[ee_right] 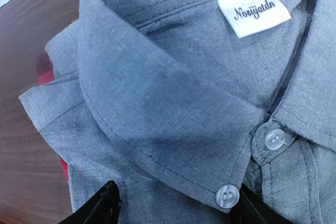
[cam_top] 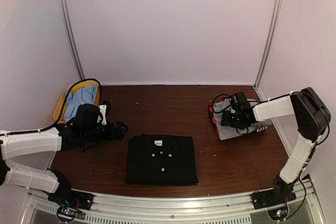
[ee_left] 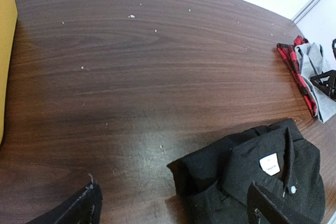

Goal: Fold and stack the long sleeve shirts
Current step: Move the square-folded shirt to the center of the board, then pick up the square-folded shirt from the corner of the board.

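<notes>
**Black shirt folded, grey pile waiting**

Pale walls close in a dark wooden worktop (cam_top: pixel 157 106). At the lower centre of the overhead view lies the black shirt (cam_top: pixel 162 159), folded into a neat rectangle with its collar and white label facing up. It looks ready to be lifted as one piece.

The left fingers (ee_left: pixel 79 208) are spread wide and hold nothing. They hover just off the shirt's upper-left corner, probably to leave it undisturbed.

At the right of the frame, the grey shirt (ee_right: pixel 173 103) lies folded on top of a red cloth (ee_left: pixel 294 61), so that seems to be the stack. The right fingers (ee_right: pixel 102 205) hang low over its collar, partly closed, and seem to be gripping the cloth.

A yellow basket (cam_top: pixel 62 106) at the upper left holds a blue cloth (cam_top: pixel 84 97).
</notes>
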Controlling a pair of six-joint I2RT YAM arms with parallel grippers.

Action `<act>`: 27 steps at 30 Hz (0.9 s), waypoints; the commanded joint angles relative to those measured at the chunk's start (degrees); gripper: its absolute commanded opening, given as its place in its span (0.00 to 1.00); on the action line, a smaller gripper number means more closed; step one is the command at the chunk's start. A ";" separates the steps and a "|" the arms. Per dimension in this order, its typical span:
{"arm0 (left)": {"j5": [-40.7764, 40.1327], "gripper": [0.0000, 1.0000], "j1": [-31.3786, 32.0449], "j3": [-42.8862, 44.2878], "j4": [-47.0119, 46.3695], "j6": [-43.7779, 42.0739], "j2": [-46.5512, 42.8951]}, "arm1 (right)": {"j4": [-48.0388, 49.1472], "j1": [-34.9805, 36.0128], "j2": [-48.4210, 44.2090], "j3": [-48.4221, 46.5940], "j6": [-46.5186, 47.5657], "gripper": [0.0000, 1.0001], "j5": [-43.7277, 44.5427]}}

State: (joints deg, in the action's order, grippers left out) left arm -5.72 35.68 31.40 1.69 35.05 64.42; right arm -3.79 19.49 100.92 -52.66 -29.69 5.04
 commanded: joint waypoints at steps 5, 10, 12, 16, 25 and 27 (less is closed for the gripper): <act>3.96 0.98 -0.17 -6.45 -0.15 2.95 -3.54 | -3.24 17.83 -2.71 2.87 -14.04 0.73 2.60; 9.66 0.98 -0.17 -9.19 -1.20 3.70 -5.89 | -8.04 22.38 -9.54 0.29 -13.49 0.75 6.95; 12.28 0.98 -0.17 -10.83 -3.38 4.28 -7.08 | -9.95 24.29 -12.55 -0.46 -12.63 0.77 6.60; 17.45 0.98 -0.17 -13.78 -7.73 5.71 -7.90 | -10.65 28.78 -16.48 1.31 -12.82 0.81 1.50; 28.59 0.98 -0.17 -14.49 -14.47 7.42 -1.06 | 1.43 37.02 -17.39 11.26 -20.68 0.80 -9.51; 29.26 0.98 -0.17 -14.99 -15.07 8.18 0.61 | 5.85 37.36 -16.22 13.51 -22.06 0.78 -11.84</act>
State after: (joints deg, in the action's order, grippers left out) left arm 18.44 35.66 17.54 -7.81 41.47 62.57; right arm -6.31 56.10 83.05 -42.68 -47.31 -1.32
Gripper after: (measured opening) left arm 0.976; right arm 0.793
